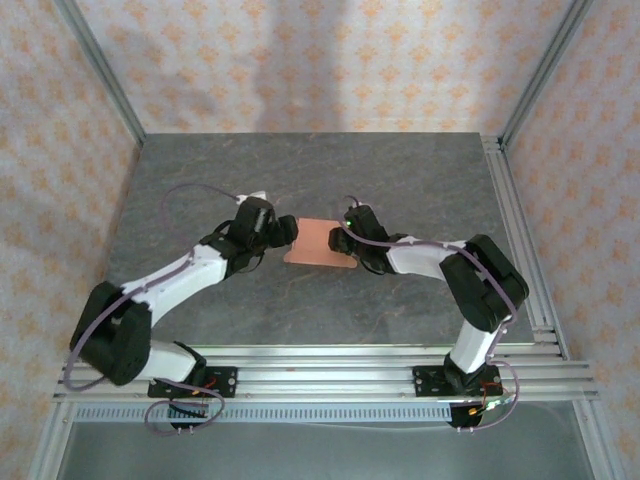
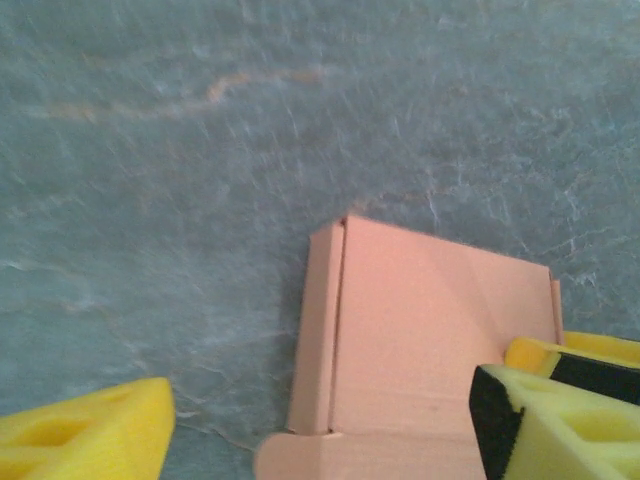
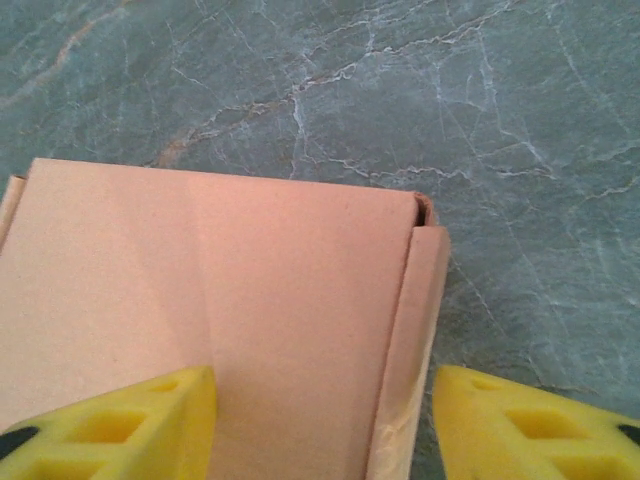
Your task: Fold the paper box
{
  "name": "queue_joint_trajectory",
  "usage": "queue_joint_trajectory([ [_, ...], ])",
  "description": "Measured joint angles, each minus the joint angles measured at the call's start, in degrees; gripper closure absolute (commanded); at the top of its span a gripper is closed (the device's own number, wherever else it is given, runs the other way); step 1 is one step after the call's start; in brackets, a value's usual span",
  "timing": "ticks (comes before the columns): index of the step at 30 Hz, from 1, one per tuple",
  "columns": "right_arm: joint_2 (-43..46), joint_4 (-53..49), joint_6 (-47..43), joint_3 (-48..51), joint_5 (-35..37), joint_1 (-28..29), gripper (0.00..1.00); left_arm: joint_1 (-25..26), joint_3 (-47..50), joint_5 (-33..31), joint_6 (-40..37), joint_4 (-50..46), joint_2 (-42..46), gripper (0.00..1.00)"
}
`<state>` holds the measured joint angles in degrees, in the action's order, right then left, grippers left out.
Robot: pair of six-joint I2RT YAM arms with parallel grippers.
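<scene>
Grey marbled surface point(image 1: 300, 170) lies beneath us. Our left gripper point(image 2: 320, 425) stands wide, straddling the left edge of the paper box point(image 1: 320, 243). Our right gripper point(image 3: 322, 400) stands wide astride its right edge, probably to square both folded sides. It sits mid-surface, between them.

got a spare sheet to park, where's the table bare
Bare: the table beyond the paper box, up to the back wall; the near strip before the arm bases. Crowded: the middle, left gripper and right gripper flanking it.
</scene>
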<state>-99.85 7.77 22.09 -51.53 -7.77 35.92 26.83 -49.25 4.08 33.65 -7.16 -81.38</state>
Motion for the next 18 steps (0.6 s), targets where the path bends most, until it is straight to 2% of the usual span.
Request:
queue_joint_trajectory([
  [3, -0.2, 0.7, 0.6, 0.0, -2.0, -1.2, 0.51, 0.0, -2.6, 2.9, 0.0, -1.1, -6.2, 0.31],
  [8, -0.2, 1.5, 1.6, 0.5, -5.2, -2.9, 0.59, -0.4, -5.2, 5.8, 0.0, -2.6, -13.7, 0.45],
  [11, -0.2, 1.7, 1.9, 0.6, -6.5, -3.5, 0.60, -1.0, -6.3, 7.4, 0.1, -2.5, -16.2, 0.58],
  [18, -0.2, 2.3, 1.9, 0.9, -8.5, -3.9, 0.58, -1.1, -7.3, 8.5, -0.5, -2.5, -16.4, 0.69],
])
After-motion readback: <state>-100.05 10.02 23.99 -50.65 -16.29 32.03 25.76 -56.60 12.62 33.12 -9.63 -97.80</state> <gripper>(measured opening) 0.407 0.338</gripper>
